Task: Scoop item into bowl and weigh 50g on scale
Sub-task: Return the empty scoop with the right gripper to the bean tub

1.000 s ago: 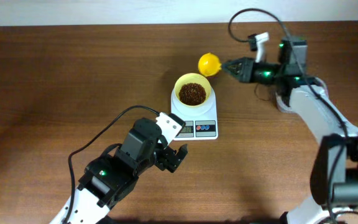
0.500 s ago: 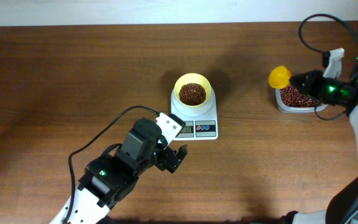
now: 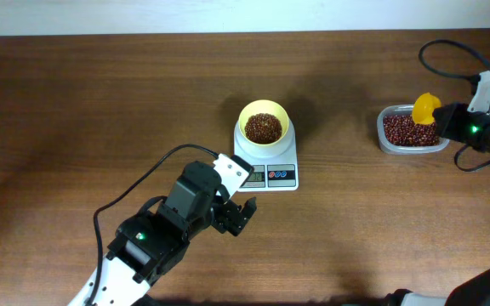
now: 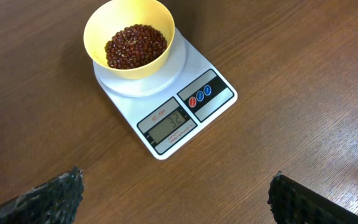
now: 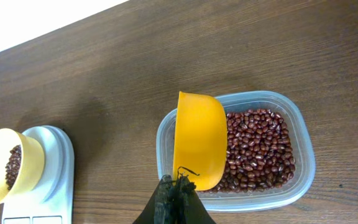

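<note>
The pale-yellow bowl (image 3: 264, 121) (image 4: 129, 37) stands on the white scale (image 3: 271, 176) (image 4: 135, 93) and holds a heap of red-brown beans (image 4: 135, 45). The scale's display (image 4: 169, 121) reads 32. My left gripper (image 3: 243, 214) (image 4: 176, 186) hovers open in front of the scale with nothing between its fingers. At the far right, my right gripper (image 3: 451, 121) (image 5: 178, 186) is shut on the handle of a bright-yellow scoop (image 3: 426, 108) (image 5: 199, 140). The scoop is tipped on edge over the left part of a clear container (image 3: 411, 144) (image 5: 297, 186) of beans (image 5: 260, 149).
The left arm's black cable (image 3: 143, 183) loops over the table to the left of the scale. The right arm's cable (image 3: 449, 51) arcs above the container. The table's back edge meets a white wall (image 5: 30, 18).
My right gripper carried the scoop from beside the bowl rightwards to the clear container and tipped it over the beans. The left arm, bowl and scale stayed still.
</note>
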